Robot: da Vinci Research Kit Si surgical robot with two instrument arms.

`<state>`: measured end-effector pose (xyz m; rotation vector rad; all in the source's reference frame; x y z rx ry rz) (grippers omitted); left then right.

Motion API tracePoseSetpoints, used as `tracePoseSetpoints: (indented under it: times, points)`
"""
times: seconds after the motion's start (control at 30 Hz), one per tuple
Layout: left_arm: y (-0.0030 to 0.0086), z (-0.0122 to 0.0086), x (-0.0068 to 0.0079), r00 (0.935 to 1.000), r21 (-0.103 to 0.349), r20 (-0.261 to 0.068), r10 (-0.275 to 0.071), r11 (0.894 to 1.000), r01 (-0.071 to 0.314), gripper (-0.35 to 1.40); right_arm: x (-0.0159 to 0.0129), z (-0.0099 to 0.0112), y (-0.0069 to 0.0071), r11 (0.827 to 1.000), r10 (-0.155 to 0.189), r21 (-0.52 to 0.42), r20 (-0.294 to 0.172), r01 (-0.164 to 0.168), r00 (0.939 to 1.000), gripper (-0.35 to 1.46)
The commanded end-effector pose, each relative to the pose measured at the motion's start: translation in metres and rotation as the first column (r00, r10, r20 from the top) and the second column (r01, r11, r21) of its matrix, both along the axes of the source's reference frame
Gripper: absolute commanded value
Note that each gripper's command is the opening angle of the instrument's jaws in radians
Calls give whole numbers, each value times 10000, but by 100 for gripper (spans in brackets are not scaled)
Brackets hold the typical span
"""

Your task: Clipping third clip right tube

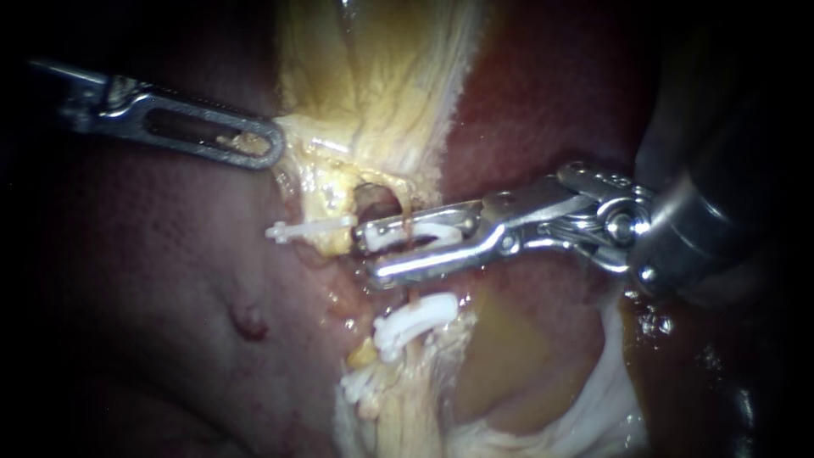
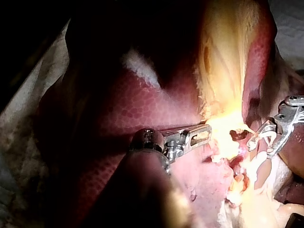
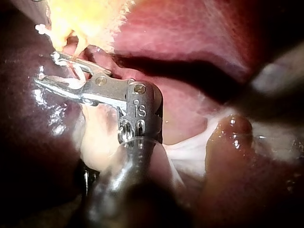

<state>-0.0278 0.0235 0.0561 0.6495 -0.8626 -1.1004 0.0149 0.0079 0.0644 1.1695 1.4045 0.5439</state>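
My right instrument comes in from the right and holds a white clip between its jaws. The jaws straddle a thin brownish tube that runs down from the yellow tissue. Lower on the same tube sits another white clip. A third clip lies to the left of the jaws. My left instrument is shut on the yellow tissue's edge at upper left. The right wrist view shows the clip in my right instrument's jaws around the tube.
Dark red liver fills the left and upper right. More white clip material sits low on the yellow strand. Pale membrane lies under the right shaft. In the left wrist view my right instrument works beside my left instrument.
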Motion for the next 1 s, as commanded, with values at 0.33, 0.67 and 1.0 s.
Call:
tracePoseSetpoints:
  times: [0.33,0.67,1.0]
  points:
    - [0,0,0,10000,1,-4,-2,10000,2,-35,-2,2,0,10000,53,-18,71,-53,10000,-16]
    - [0,0,0,10000,1,-4,-3,10000,3,-35,-9,6,-8,9970,-674,-313,984,708,9929,-35]
    - [0,0,0,10000,1,-4,-3,10000,3,-35,-7,9,-12,9960,-781,-353,991,819,9920,-35]
